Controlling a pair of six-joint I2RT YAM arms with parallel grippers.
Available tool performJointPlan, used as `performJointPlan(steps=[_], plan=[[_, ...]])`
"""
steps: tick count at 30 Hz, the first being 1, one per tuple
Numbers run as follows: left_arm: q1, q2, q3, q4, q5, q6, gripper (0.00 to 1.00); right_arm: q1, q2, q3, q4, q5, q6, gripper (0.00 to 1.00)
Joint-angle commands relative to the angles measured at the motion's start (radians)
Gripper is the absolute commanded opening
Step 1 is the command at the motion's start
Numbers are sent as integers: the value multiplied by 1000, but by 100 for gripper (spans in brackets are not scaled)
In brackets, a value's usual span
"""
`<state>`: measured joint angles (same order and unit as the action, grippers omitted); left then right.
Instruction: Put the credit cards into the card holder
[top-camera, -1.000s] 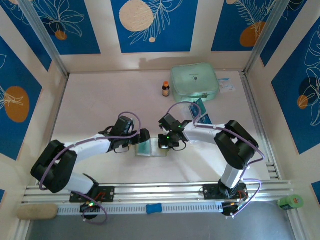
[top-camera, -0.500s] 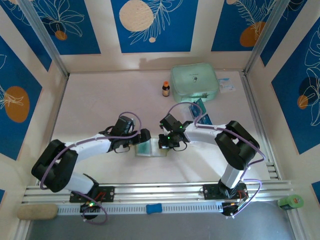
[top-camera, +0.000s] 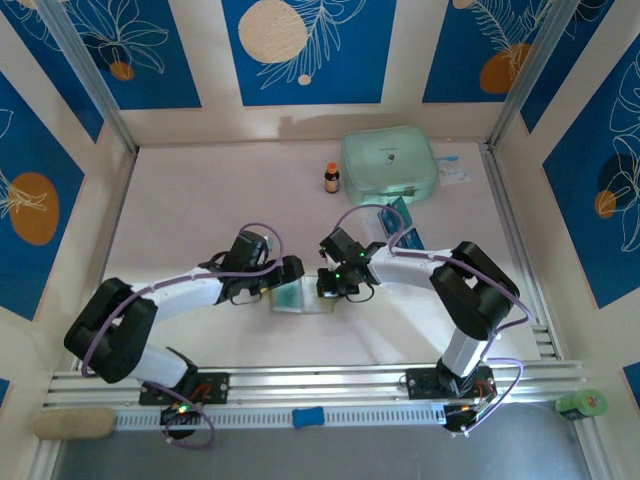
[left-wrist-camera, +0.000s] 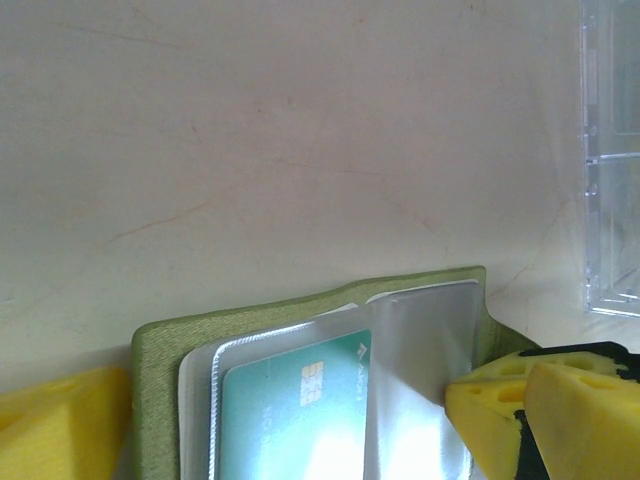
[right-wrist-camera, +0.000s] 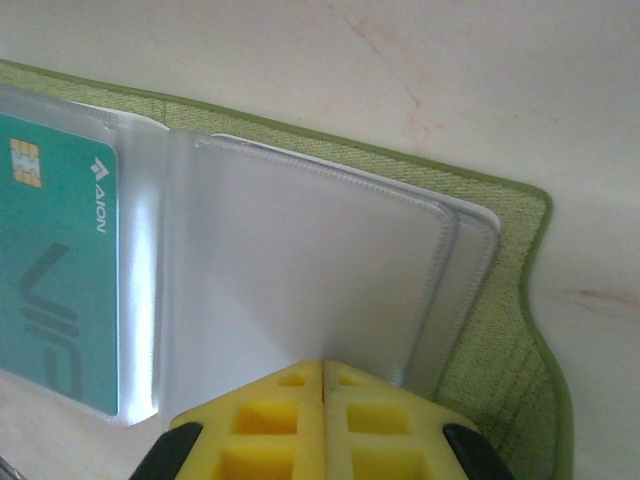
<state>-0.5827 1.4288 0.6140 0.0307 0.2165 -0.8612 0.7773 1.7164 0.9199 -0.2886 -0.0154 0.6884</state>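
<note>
Right claw (right-wrist-camera: 322, 395), pressed together, seemingly pins the card holder (right-wrist-camera: 480, 300) open; left claw (left-wrist-camera: 295, 425), spread apart, straddles its credit card (right-wrist-camera: 55, 270).

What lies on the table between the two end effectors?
The open card holder, in the top view; the left wrist view shows a teal credit card in its pocket.

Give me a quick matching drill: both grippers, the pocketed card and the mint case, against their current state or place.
Things:
1 left gripper
2 right gripper
3 credit card
4 mint zip case

States or places:
A shut, at the card holder
B far side of the table, beside a small bottle
C open
D inside a clear pocket of the card holder

Pairs: 1-C, 2-A, 3-D, 4-B
</note>
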Motion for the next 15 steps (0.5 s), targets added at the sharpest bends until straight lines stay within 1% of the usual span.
performJointPlan(steps=[1,8,12,15], plan=[[1,-26,8,32,33,-28,100,-12,14,-1,-124,25,-15,0],[2,-56,8,37,41,-44,100,-24,-67,98,-214,21,-48,0],[1,-69,6,40,44,-51,100,-51,-138,89,-248,40,-40,2],[0,-80,2,44,47,-58,100,-76,-183,57,-254,54,-30,7]])
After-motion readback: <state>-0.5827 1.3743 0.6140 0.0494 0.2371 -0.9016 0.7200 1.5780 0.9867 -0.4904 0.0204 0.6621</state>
